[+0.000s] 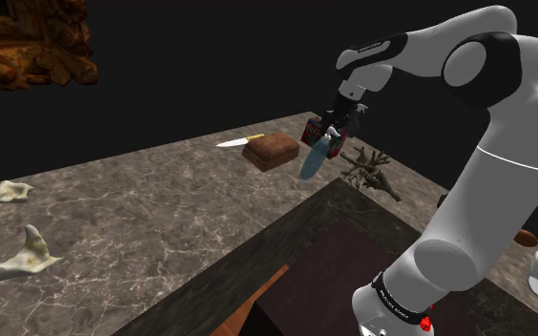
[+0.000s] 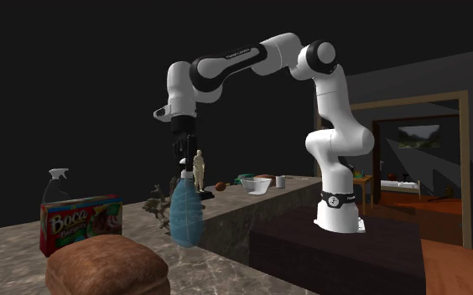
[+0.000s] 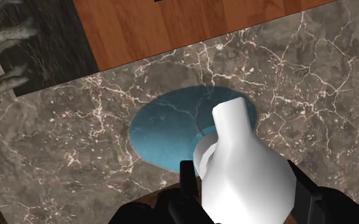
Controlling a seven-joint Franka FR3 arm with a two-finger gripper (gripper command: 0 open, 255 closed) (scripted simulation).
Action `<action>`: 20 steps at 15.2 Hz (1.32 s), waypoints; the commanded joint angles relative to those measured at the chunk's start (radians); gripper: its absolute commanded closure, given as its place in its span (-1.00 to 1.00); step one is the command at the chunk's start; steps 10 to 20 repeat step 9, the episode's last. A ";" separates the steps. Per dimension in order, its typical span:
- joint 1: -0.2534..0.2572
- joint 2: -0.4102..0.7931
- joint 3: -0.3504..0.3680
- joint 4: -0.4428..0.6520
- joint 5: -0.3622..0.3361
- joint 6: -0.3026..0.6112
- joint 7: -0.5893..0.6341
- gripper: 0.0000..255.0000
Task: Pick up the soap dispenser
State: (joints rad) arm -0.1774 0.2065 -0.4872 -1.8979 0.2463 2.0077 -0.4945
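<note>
**Inspector:** State of the gripper (image 3: 242, 181)?

**Assessor:** The two black fingers (image 3: 186, 178) are clamped on the white pump head (image 3: 239, 153) of the soap dispenser (image 2: 184, 216), one on each side and both in contact.

**Inspector:** Orientation of the item?

**Assessor:** In the second exterior view the long axis is close to vertical. The pump end is up at the gripper and the blue body hangs below, with its base toward the marble countertop (image 1: 143, 210). The shoulder view shows a lean, with the base toward that view's left (part of that slant may be the camera's). In the wrist view the nozzle points toward the countertop's edge, where a brown wooden surface (image 3: 191, 25) begins.

**Inspector:** Location?

**Assessor:** It is over the countertop, near that edge. A brown loaf (image 1: 270, 151) sits near it and a printed carton (image 2: 80, 222) stands close by. A knife (image 1: 238, 142) lies just beyond the loaf. Whether the base clears the marble cannot be told.
</note>
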 commanded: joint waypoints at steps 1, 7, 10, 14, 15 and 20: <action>0.001 -0.013 -0.002 0.015 -0.009 -0.025 0.008 1.00; 0.004 -0.039 -0.006 0.065 -0.028 -0.096 0.028 1.00; 0.004 -0.039 -0.006 0.067 -0.029 -0.098 0.028 1.00; 0.004 -0.039 -0.006 0.067 -0.029 -0.098 0.028 1.00; 0.004 -0.039 -0.006 0.067 -0.029 -0.098 0.028 1.00; 0.004 -0.039 -0.006 0.067 -0.029 -0.098 0.028 1.00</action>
